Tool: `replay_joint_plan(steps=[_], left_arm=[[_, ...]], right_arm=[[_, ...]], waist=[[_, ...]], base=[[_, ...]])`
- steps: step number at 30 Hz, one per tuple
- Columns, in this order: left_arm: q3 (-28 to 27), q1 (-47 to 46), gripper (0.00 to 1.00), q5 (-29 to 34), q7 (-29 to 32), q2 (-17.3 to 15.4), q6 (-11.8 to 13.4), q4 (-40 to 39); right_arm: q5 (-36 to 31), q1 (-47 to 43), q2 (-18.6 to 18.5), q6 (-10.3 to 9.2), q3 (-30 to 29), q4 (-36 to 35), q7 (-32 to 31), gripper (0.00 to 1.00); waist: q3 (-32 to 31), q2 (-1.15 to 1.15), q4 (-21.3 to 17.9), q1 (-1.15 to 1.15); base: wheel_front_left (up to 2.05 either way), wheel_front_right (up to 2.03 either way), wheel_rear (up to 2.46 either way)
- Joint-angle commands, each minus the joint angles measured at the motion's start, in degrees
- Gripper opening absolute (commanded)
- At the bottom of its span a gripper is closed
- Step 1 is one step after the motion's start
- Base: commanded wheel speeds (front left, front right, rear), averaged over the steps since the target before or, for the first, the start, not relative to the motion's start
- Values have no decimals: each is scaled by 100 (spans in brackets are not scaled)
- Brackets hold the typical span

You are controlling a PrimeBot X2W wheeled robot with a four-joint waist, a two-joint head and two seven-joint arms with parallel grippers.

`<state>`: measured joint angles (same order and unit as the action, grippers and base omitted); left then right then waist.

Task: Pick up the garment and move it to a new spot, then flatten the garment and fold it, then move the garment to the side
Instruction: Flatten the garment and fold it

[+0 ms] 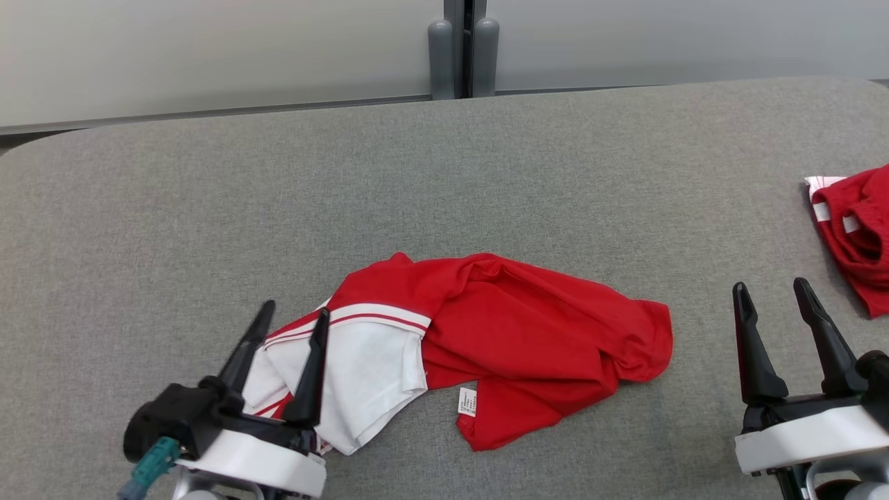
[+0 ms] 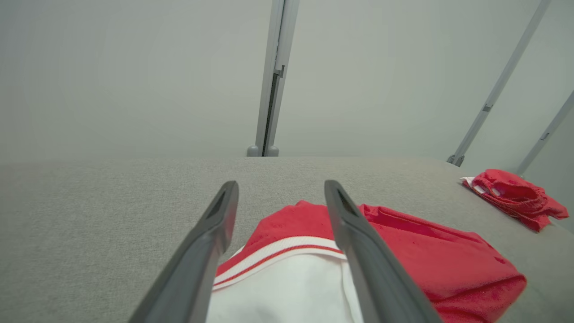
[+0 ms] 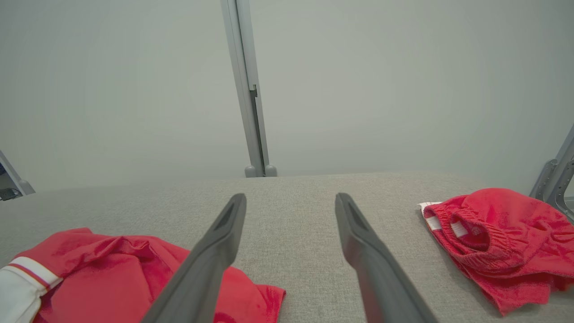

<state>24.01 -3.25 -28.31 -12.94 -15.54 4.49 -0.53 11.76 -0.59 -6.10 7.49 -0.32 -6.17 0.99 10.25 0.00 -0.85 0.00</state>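
The garment point(image 1: 486, 333) is a crumpled red shirt with a white, red-striped part, lying on the grey table point(image 1: 444, 180) near the front middle. My left gripper point(image 1: 292, 321) stands open over its white left end, fingers spread and holding nothing; the left wrist view shows the white and red cloth point(image 2: 287, 269) between and below the open left gripper point(image 2: 280, 190). At the lower right my right gripper point(image 1: 771, 288) is open and apart from the garment; in the right wrist view the right gripper point(image 3: 291, 202) hangs over bare table, with the garment point(image 3: 112, 273) at lower left.
A second red piece of clothing with white trim point(image 1: 858, 229) lies bunched at the table's right edge, also in the right wrist view point(image 3: 497, 237) and the left wrist view point(image 2: 511, 195). A grey post point(image 1: 463, 48) stands behind the far edge.
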Motion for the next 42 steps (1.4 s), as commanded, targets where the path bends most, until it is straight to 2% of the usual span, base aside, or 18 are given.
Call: replay_joint_plan(steps=[1,3,6,13,18,34,37,42], left_arm=[[-167,-103,100,-18,-76,-2,104,-9],[-510,-111,100,55,-168,-35,307,5],[-831,-57,100,125,-198,-141,449,-13],[-1184,265,100,140,-214,-357,568,140],[-1157,425,100,166,-132,-468,580,112],[-1038,482,100,224,19,-542,658,-138],[-828,445,100,343,182,-578,611,-220],[-138,398,100,475,621,-421,338,-217]], right_arm=[[-30,-44,-31,0,-15,-17,-35,100],[-47,-107,-50,0,-4,-61,-89,100],[-61,-187,-67,0,17,-80,-143,100],[-47,-355,-108,0,160,-95,-248,100],[-3,-442,-128,0,215,-107,-281,100],[12,-361,-135,0,187,-126,-272,100],[16,-339,-133,-1,185,-133,-266,100],[24,-304,-131,0,204,-91,-260,100]], waist=[[-57,0,-13,0],[-162,0,-24,0],[-275,0,-33,0],[-482,0,-71,0],[-505,0,-83,0],[-457,0,-26,0],[-426,0,-7,0],[-308,0,29,0]], base=[[0,0,0],[0,0,0],[0,0,0],[0,0,0],[0,0,0],[0,0,0],[0,0,0],[0,0,0]])
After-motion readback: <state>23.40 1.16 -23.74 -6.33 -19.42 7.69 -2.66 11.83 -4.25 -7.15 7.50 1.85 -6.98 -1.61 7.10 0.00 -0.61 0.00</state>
